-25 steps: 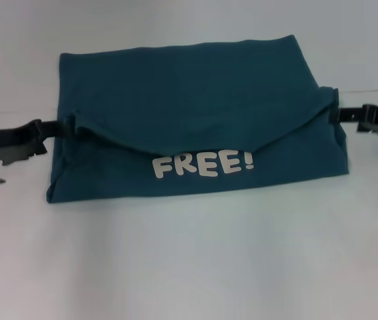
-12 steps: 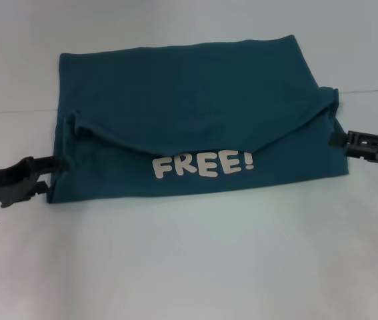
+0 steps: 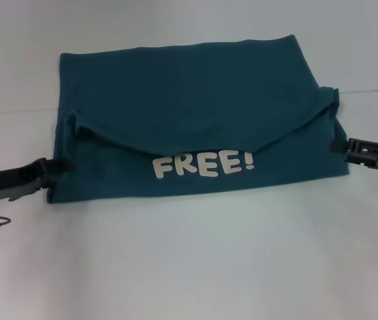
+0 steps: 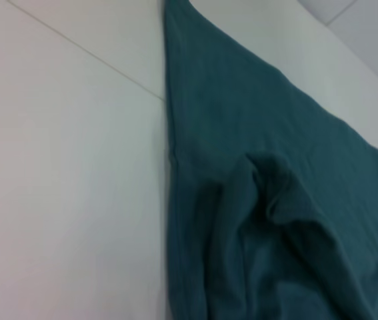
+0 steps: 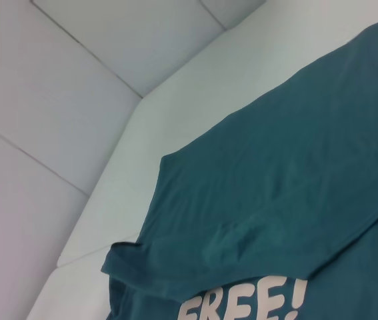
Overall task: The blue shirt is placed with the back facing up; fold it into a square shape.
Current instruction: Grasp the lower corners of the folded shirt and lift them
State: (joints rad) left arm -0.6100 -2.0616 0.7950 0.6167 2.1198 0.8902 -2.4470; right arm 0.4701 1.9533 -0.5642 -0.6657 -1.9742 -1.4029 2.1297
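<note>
Between your two grippers lies the folded shirt (image 3: 195,120): left gripper (image 3: 54,168) and right gripper (image 3: 342,147) touch its edges, grip possibly closed; you cannot tell.

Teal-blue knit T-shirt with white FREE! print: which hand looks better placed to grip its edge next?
The left, being lower: the left hand sits at the teal-blue knit T-shirt's left edge, the right hand at its right edge. Probably the left hand alone.
</note>
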